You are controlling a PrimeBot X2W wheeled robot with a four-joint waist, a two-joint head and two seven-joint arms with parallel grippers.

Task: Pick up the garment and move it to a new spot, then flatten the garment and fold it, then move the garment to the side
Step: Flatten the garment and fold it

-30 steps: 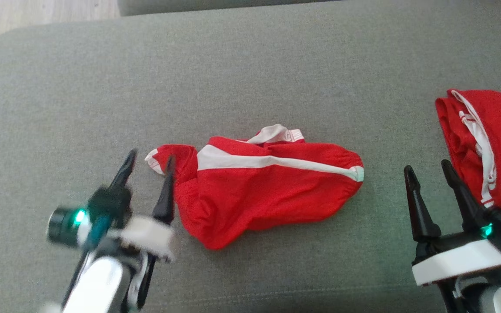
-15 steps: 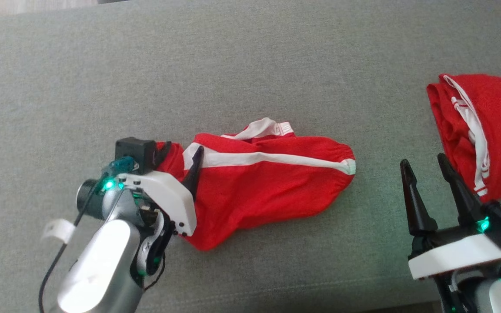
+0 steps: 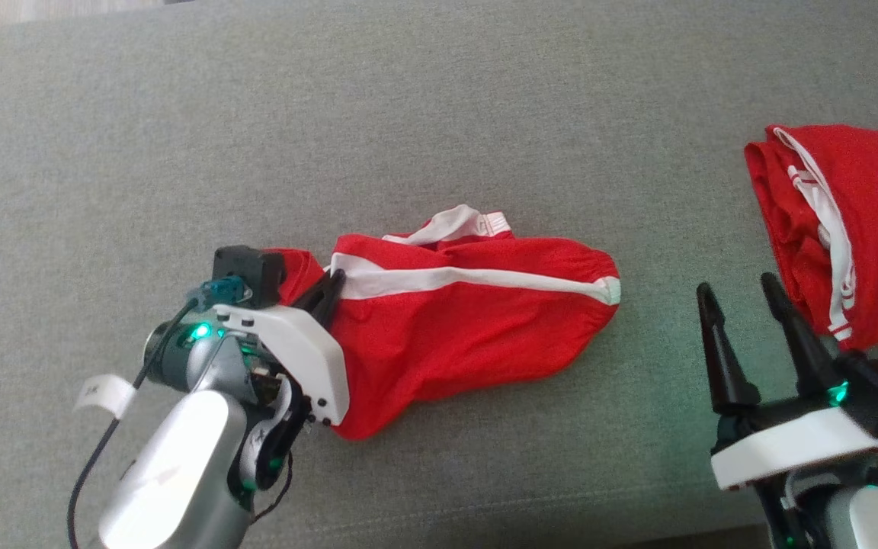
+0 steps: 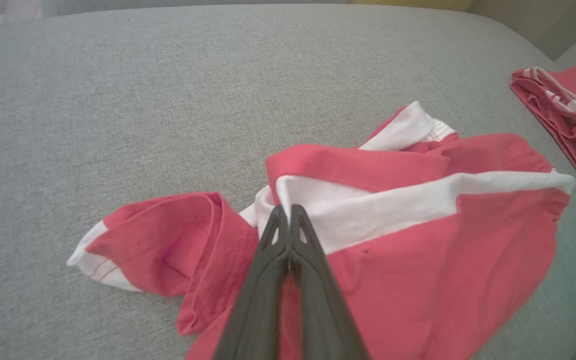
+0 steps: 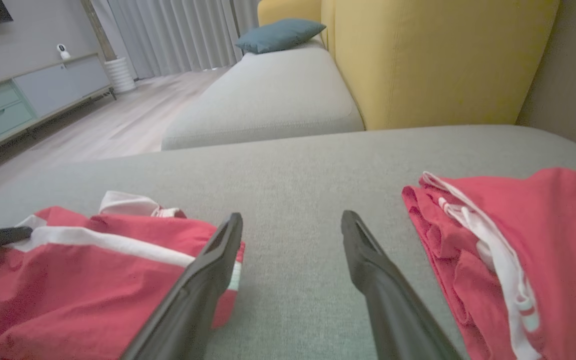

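Crumpled red garment with a white stripe (image 3: 469, 335) lies on the grey fabric sofa cushion (image 3: 439, 114), between the two grippers. Left gripper (image 3: 334, 278) is closed, its tips pinching the cloth at the stripe's left end. Right gripper (image 3: 736, 284) stands with jaws spread, apart from it, beside a folded red-and-white garment (image 3: 858, 221).

I work in a home, in its living room; the wide grey upholstered seat (image 5: 288, 160) before me belongs to a sofa with a mustard-yellow backrest (image 5: 443, 60); a teal throw cushion (image 5: 278, 31) lies on the next seat; pale pleated curtains (image 5: 178, 35) hang beyond a light wooden floor (image 5: 133, 110); a low sideboard with drawers (image 5: 23, 100) carries a small white camera (image 5: 61, 50).
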